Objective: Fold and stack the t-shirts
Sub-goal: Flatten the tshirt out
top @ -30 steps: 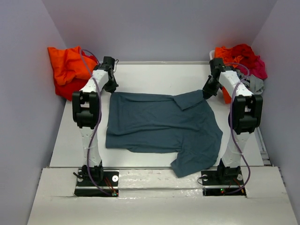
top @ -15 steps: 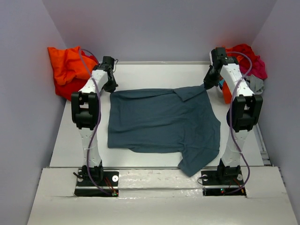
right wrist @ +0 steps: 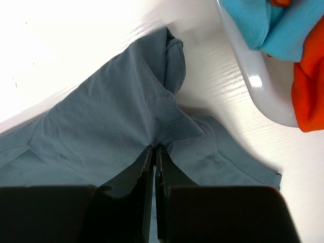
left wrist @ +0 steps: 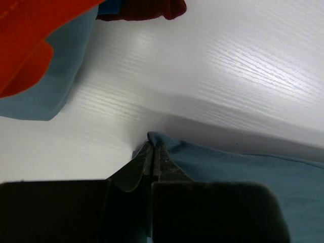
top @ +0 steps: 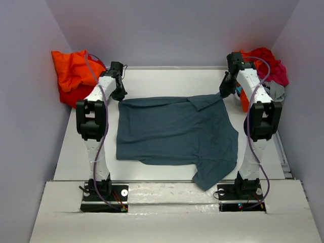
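Pinching t-shirt (top: pixel 174 129) corners: left gripper (left wrist: pixel 152 150); right gripper (right wrist: pixel 154 148)

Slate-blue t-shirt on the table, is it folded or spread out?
Spread out: the slate-blue t-shirt lies flat, one flap turned over near the right gripper.

I see a plain dark slate-blue t-shirt (top: pixel 174 134) on a white table (top: pixel 167 78). The left heap has a bright orange shirt (top: pixel 71 68) and a red shirt (top: pixel 76 97). The right heap has red cloth (top: pixel 263 56), magenta cloth (top: pixel 280 76), grey cloth (top: pixel 276 91) and teal cloth (right wrist: pixel 258 23), all unpatterned.
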Motion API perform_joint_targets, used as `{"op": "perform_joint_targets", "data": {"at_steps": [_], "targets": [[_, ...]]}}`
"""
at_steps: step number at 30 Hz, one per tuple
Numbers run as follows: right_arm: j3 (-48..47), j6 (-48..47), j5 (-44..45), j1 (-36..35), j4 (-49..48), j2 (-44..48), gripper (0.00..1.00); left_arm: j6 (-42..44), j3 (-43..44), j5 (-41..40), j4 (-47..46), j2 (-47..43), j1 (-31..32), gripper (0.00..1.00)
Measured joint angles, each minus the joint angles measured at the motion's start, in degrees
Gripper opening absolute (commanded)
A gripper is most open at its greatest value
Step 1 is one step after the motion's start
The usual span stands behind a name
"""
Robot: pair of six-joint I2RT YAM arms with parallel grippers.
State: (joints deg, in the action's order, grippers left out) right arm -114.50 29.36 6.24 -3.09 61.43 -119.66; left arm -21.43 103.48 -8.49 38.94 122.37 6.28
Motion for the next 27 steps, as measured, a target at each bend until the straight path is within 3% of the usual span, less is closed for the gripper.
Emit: {"op": "perform_joint_targets", "data": {"at_steps": [27], "targets": [[-4.74,-2.21,2.45,0.20,2.38,0.00,0.12,-0.02,-4.52,0.11,-1.09,-5.49,0.00,0.06]]}}
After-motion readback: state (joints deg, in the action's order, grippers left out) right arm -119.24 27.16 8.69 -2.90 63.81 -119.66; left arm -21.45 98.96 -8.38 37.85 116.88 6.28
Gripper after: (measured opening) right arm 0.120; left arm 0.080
